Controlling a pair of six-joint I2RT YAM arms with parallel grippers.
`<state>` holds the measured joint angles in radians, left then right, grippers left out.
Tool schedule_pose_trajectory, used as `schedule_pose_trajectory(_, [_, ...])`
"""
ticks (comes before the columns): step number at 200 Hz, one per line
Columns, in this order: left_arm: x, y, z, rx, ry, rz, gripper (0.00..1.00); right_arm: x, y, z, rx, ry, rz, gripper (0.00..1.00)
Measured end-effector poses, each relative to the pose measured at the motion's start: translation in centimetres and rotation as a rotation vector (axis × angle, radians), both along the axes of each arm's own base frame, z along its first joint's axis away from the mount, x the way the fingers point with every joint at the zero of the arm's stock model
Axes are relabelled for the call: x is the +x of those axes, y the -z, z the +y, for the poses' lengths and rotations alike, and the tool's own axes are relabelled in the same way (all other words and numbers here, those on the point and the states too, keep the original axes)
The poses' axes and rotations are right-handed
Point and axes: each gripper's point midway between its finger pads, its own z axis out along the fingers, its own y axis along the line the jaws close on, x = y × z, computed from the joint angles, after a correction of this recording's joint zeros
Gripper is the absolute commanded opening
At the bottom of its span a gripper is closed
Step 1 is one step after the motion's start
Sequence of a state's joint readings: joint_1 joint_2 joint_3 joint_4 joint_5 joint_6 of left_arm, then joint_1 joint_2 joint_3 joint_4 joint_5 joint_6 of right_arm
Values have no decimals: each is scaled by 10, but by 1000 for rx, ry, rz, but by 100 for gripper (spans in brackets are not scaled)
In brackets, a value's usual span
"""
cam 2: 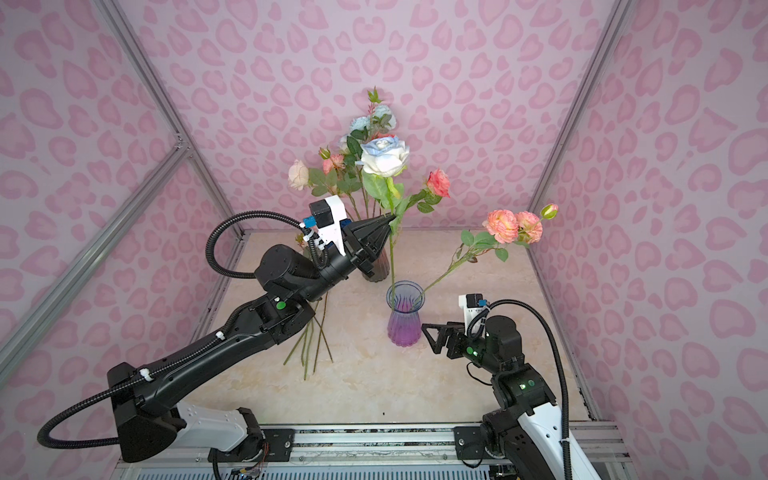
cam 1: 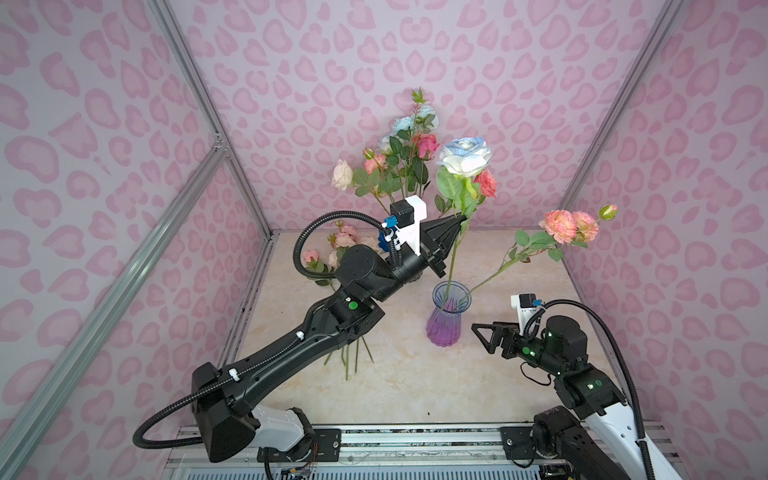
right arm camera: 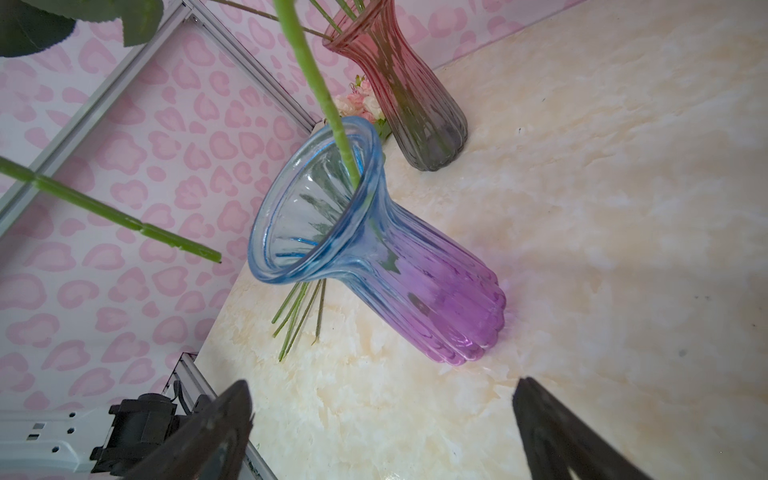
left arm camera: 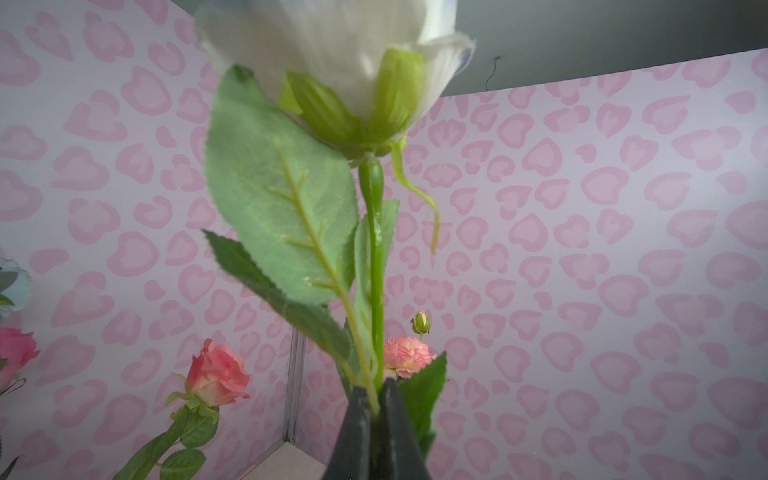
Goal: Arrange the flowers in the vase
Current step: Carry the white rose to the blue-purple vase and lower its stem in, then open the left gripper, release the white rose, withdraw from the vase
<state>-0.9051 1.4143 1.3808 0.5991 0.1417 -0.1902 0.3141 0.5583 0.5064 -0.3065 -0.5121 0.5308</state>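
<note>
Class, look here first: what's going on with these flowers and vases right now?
The left gripper is shut on the stem of a white rose, whose lower end is still outside the blue-purple vase. The right gripper hangs open and empty beside that vase. A peach carnation spray leans out from the vase's rim; whether its stem end sits inside is unclear. A reddish vase behind holds a bunch, and more flowers lie on the table.
</note>
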Motion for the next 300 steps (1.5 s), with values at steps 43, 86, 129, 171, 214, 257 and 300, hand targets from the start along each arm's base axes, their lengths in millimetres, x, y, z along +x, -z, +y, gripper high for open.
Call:
schedule_pose_trajectory(43, [22, 19, -26, 21, -17, 6, 3, 0, -3, -1, 0, 7, -14, 99])
schedule_pose_trajectory(86, [38, 58, -43, 88, -42, 51, 5, -1, -6, -3, -2, 11, -32, 99])
schedule_pose_trajectory(129, [44, 119, -52, 195, -46, 147, 10, 0, -2, -4, -13, 15, -32, 99])
schedule_pose_trajectory(171, [43, 159, -60, 270, -38, 223, 13, 1, 1, -4, -17, 15, -20, 99])
schedule_pose_trajectory(214, [41, 179, -65, 314, -27, 276, 23, 1, 1, -4, -17, 18, -22, 99])
schedule_pose_trajectory(257, [36, 185, -60, 357, -40, 307, 35, 3, 0, -5, -20, 28, -22, 99])
schedule_pose_trajectory(300, [34, 194, -51, 405, -63, 338, 48, 5, -1, -4, -16, 31, -16, 99])
